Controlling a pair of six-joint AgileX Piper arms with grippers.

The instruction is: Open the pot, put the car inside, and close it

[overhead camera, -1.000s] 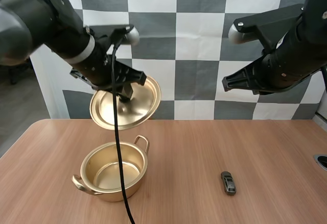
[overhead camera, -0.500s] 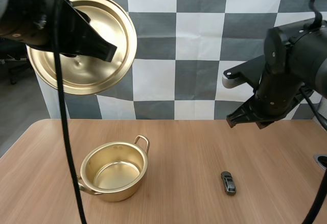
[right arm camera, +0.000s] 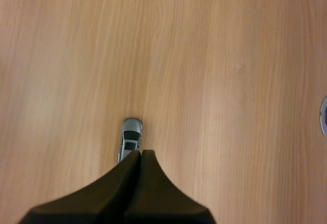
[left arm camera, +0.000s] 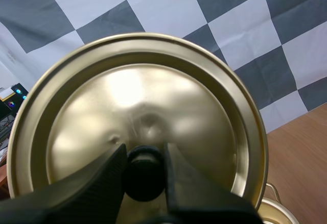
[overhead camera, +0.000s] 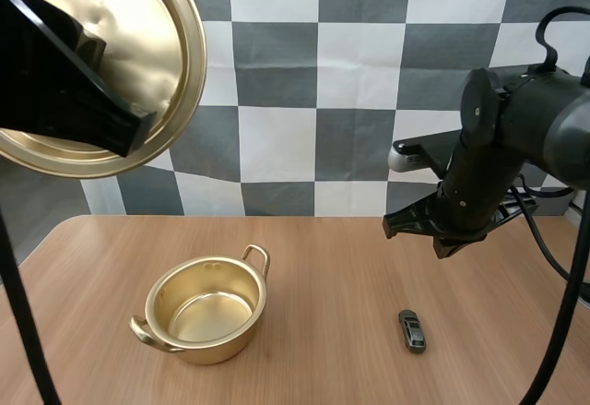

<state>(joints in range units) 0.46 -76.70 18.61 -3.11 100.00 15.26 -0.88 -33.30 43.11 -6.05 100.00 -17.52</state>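
Pinches the lid's (left arm camera: 153,101) black knob in the left gripper (left arm camera: 144,167), raised high and tilted. Hangs the right gripper (right arm camera: 140,155), fingers pressed together on nothing, well above the car (right arm camera: 131,137) on the table (overhead camera: 323,267). Finds the pot (overhead camera: 214,350) uncovered, well apart from the car, with only bare gold bottom inside.

The round golden metal pot (overhead camera: 221,345) is a shiny brass yellow inside and out, and its two loop handles are the same colour. The round golden metal lid (left arm camera: 194,112) matches it, glossy with pale highlights, and its small round knob (left arm camera: 144,175) is black. The small toy car (right arm camera: 131,137) is silver-grey with dark windows. The wooden table (overhead camera: 350,267) is light brown with a fine streaked grain. The left gripper (left arm camera: 145,163) and the right gripper (right arm camera: 140,153) are matte black.
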